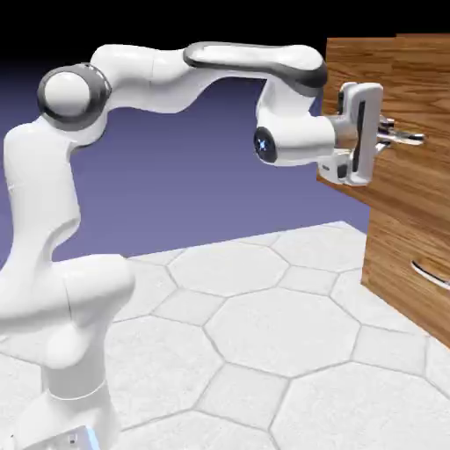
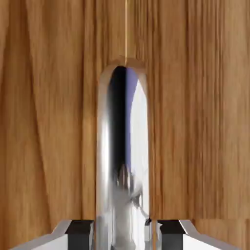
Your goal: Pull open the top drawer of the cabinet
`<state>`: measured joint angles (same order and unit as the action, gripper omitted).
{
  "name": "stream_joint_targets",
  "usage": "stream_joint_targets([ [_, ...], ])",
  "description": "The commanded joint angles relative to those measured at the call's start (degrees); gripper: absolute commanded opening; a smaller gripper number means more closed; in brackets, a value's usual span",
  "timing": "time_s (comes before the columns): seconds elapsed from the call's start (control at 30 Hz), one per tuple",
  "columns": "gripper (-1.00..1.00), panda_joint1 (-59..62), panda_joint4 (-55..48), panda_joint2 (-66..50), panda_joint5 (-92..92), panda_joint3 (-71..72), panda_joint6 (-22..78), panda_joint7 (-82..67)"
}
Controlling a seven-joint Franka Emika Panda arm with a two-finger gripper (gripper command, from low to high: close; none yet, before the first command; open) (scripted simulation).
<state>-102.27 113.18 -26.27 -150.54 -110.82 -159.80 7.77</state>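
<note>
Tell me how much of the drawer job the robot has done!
Already done: the top drawer looks pulled out, because its front sticks out past the lower drawer.

In hand: the gripper has its fingertips on both sides of the silver handle.

Left: maybe a bit more pulling, since I can't tell if it's all the way out, and then probably letting go.

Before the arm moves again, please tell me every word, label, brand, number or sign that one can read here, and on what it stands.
There is no readable text.
Cabinet: none seen.
Silver handle: none seen.
Robot arm: a small blue-lit mark, too small to read.
</note>
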Motion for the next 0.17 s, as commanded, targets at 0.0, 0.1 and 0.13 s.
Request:
stream_joint_targets([
  [0.0,-1.0,-2.05,1.41,-0.87,0.38,-2.07,0.37,0.73],
  [0.1,1.0,-2.67,1.85,-1.15,0.5,-2.71,0.5,0.96],
  [0.13,1.0,-4.75,3.36,-2.09,0.9,-4.72,0.78,1.54],
])
